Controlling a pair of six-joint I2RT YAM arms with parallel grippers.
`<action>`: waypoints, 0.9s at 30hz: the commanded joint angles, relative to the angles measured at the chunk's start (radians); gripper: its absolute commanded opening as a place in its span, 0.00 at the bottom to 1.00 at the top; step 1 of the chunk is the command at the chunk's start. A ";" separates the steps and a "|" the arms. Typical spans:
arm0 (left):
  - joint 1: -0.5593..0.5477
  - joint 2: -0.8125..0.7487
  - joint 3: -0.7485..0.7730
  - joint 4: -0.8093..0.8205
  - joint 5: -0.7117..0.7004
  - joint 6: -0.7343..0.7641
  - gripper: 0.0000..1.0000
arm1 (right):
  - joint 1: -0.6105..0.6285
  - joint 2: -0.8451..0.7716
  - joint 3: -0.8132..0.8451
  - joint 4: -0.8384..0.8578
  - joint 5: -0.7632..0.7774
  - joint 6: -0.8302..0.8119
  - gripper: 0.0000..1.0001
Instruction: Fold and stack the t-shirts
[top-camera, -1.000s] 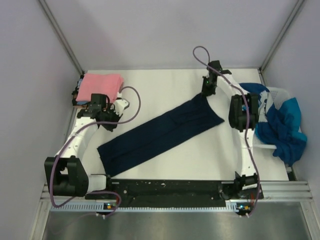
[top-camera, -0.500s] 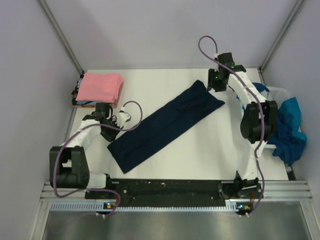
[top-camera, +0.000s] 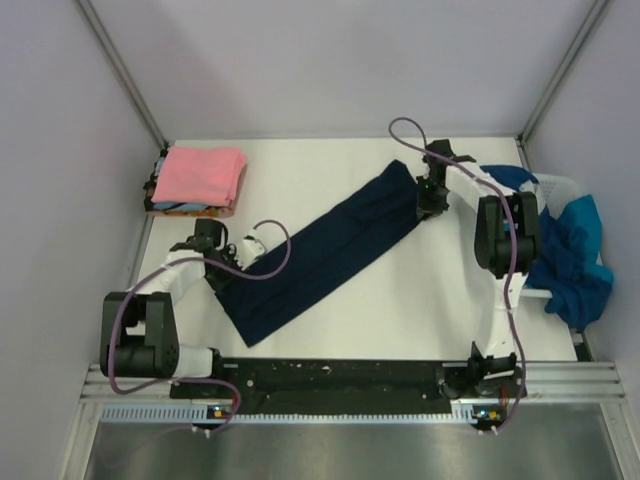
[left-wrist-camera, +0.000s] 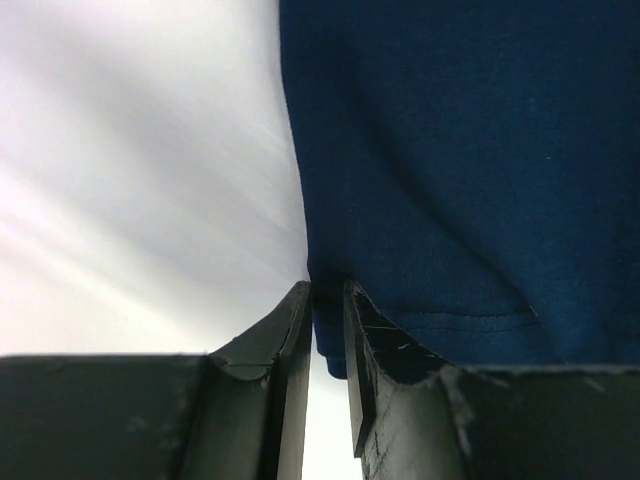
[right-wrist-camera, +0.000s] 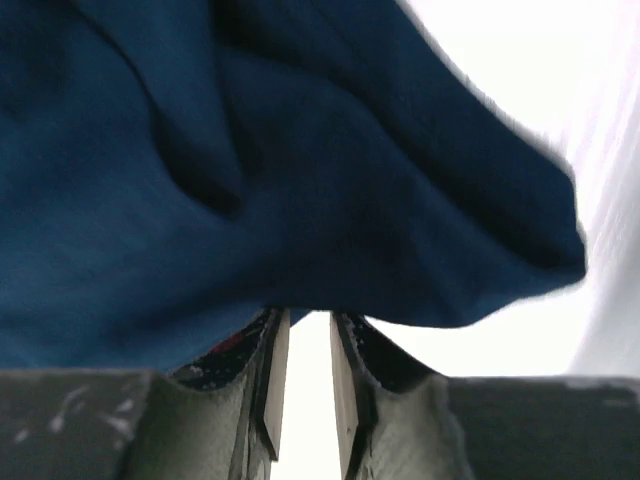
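Note:
A dark navy t-shirt (top-camera: 325, 250), folded into a long strip, lies diagonally across the white table. My left gripper (top-camera: 236, 264) is part open at its near-left edge; in the left wrist view the jaws (left-wrist-camera: 327, 292) meet the hemmed navy cloth (left-wrist-camera: 450, 170). My right gripper (top-camera: 430, 203) is at the strip's far-right end; in the right wrist view the narrow jaws (right-wrist-camera: 307, 316) meet the edge of the navy cloth (right-wrist-camera: 250, 200), which covers their tips. A folded pink t-shirt (top-camera: 200, 174) tops a small stack at the far left, with an orange one (top-camera: 188, 208) showing beneath it.
A white slatted basket (top-camera: 562, 186) stands at the right edge with crumpled teal/blue and white shirts (top-camera: 575, 255) spilling over it. Grey walls close the table (top-camera: 300, 165) at the back and both sides. The black arm rail (top-camera: 330, 378) runs along the near edge.
Both grippers moved, the left one down to the navy shirt. The left one drew toward the near side, the right one too. The strip now lies steeper.

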 joint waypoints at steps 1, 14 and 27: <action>-0.071 0.024 -0.106 -0.140 0.168 0.074 0.25 | -0.036 0.147 0.253 0.049 -0.106 0.045 0.22; -0.619 -0.215 0.070 -0.425 0.366 0.015 0.29 | -0.063 0.401 0.900 0.075 -0.293 0.134 0.42; -0.711 -0.230 -0.071 -0.091 0.298 0.028 0.47 | 0.221 -0.761 -0.568 0.613 -0.365 -0.057 0.48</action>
